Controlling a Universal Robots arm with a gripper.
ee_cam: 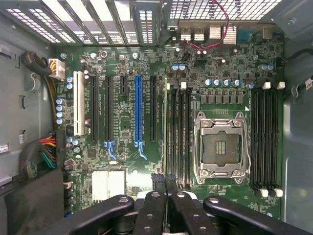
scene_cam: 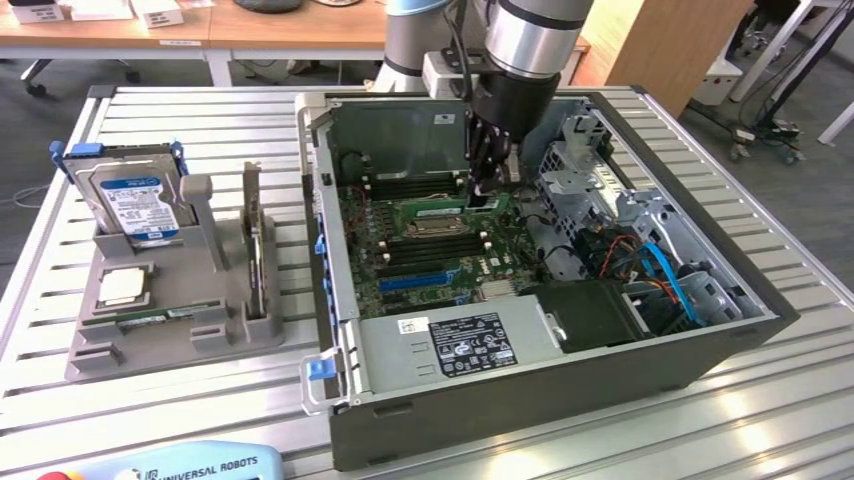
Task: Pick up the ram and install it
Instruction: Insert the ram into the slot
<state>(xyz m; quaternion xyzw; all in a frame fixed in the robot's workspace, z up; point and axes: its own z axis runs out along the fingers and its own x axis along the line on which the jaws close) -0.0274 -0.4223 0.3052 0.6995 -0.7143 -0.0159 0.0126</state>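
A black two-finger gripper on a silver-and-black robot arm reaches down into an open grey desktop computer case at the upper centre of the exterior view. Its fingers are closed tight on the ram, a long, thin green memory stick. The stick hangs level, low over the green motherboard, just behind the square metal processor socket as that camera sees it.

In the wrist view the gripper holds the ram edge-on, a pale narrow strip running along the motherboard. It lies beside a bank of black memory slots, with the processor socket beyond them and a blue expansion slot on its other side. Whether the stick touches a slot cannot be told.

At the exterior view's left, well apart from the case, a grey plastic parts holder stands on the slatted aluminium table. It carries a blue-labelled silver hard drive upright and a square silver processor chip lying flat in front of it.
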